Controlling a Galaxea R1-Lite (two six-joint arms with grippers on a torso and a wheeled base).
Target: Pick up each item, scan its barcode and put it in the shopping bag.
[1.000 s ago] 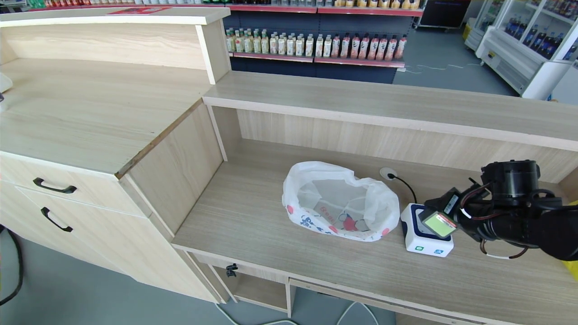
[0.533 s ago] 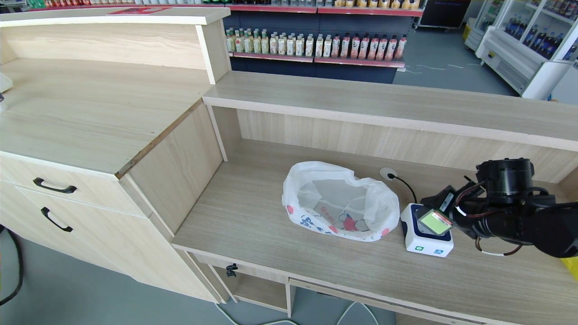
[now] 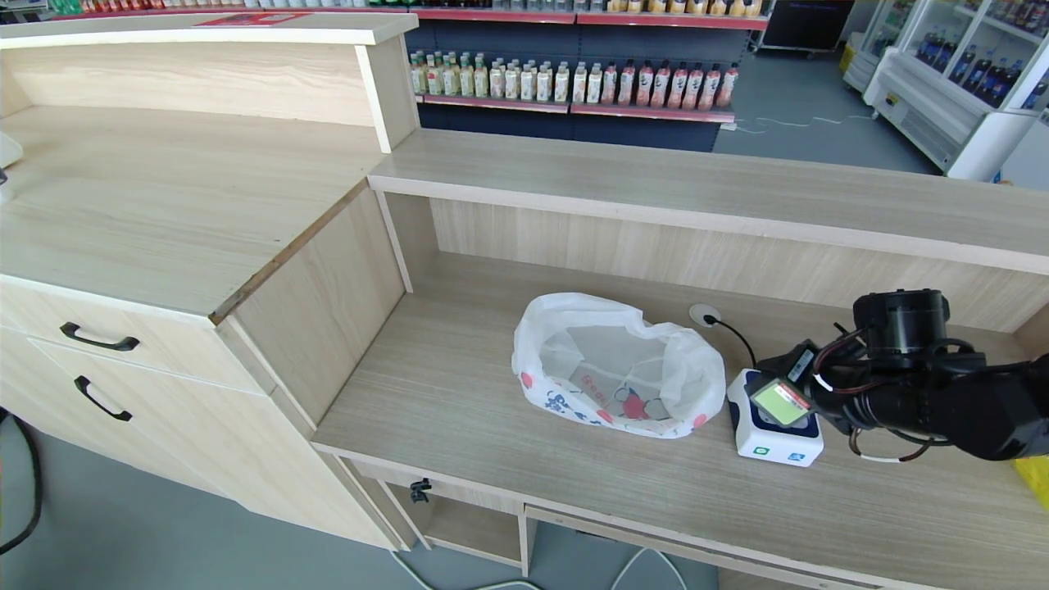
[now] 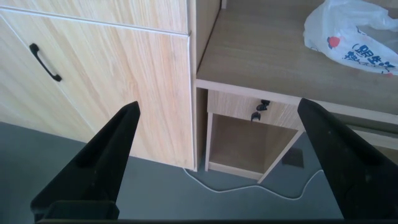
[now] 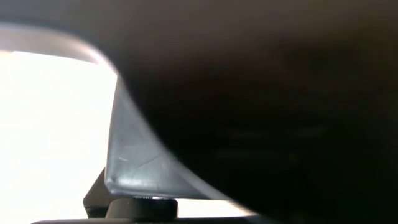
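Observation:
A small flat green packet with a red edge hangs just above the white and blue barcode scanner on the low counter, face tilted up. My right gripper is shut on it, coming in from the right. The white shopping bag with red and blue print stands open to the left of the scanner, something pale lying inside. In the right wrist view a dark close surface blocks nearly everything. My left gripper is open and holds nothing, low beside the cabinet front and above the floor, with the bag far off.
A black cable runs from the scanner to a grommet in the counter. A raised shelf wall stands behind the bag. A yellow object sits at the right edge. Drawers with black handles are on the left.
My right arm has shifted a little to the left and down, carrying the green packet closer over the scanner. Bag and scanner have stayed put.

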